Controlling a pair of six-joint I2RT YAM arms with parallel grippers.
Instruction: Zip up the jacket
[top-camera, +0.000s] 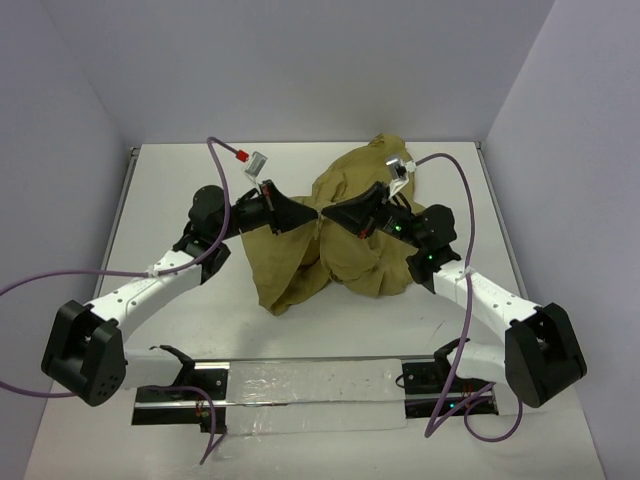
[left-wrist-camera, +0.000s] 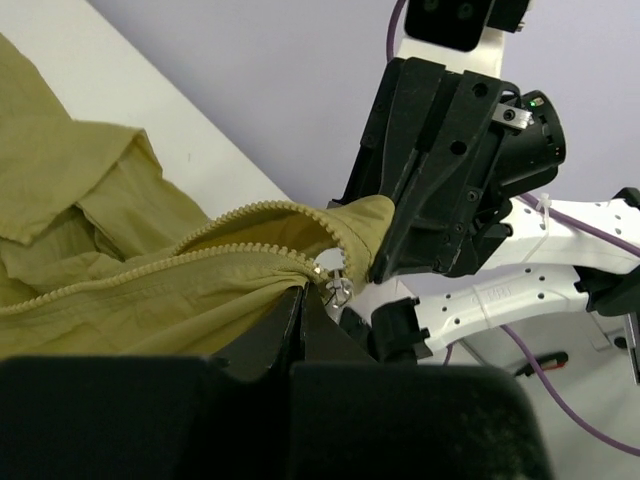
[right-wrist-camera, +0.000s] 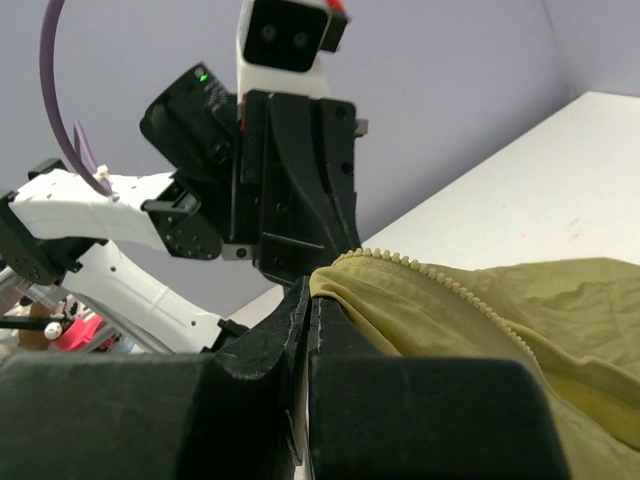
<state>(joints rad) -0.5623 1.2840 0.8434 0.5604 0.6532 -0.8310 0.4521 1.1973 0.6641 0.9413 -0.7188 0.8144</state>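
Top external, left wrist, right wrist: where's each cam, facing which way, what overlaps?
Top external: above and behind the bases, looking down at the table; both arms show, left gripper and right gripper meeting on the jacket.
Left wrist: on the left arm, facing the zipper and the right gripper; own fingers at bottom.
Right wrist: on the right arm, facing the left gripper; own fingers at bottom.
Shared: both wrist views show one pinched jacket edge.

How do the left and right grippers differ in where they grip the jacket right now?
The left gripper points in from the left and pinches beside the zipper slider; the right gripper points in from the right and pinches the folded end of the toothed edge above it. Both are shut on the jacket, tips nearly touching.
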